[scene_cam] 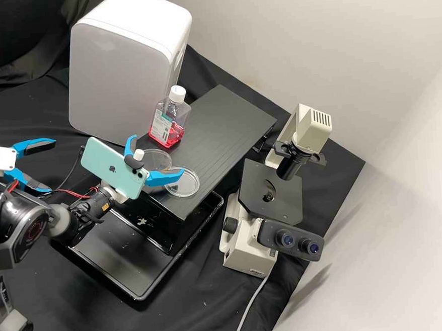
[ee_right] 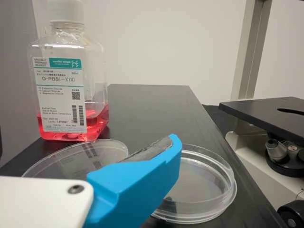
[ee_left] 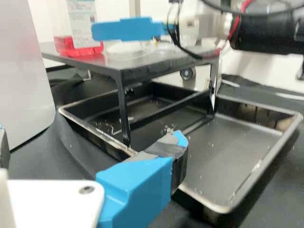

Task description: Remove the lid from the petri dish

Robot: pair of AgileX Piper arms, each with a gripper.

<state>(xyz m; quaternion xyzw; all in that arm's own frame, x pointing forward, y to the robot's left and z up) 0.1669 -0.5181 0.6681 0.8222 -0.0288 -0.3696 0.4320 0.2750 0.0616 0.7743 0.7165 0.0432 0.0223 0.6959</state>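
Right tool released, its two blue fingers spread wide over the front corner of the black raised platform. Mint-green phone mounted behind it on the wrist. Between the fingers lay a clear round piece, seemingly the lid, down on the platform. Could not tell whether either finger touched it. Petri dish sat uncovered just beside the lid, at the platform's front edge, outside the finger nearer the high camera. In the right wrist view one finger crossed the place where the two clear pieces met. The dish's upright rim was plain there. Whether the lid's edge lay against that rim or slightly over it, I could not tell.

Bottle, white cap and pink liquid, stood upright behind the lid, close to the white box. Platform stood on legs in a shallow black tray.

Left tool also released, fingers well apart and gripping nothing. It hung left of the platform above the black-draped surface, well apart from the dish. Microscope stood on the surface right of the tray.
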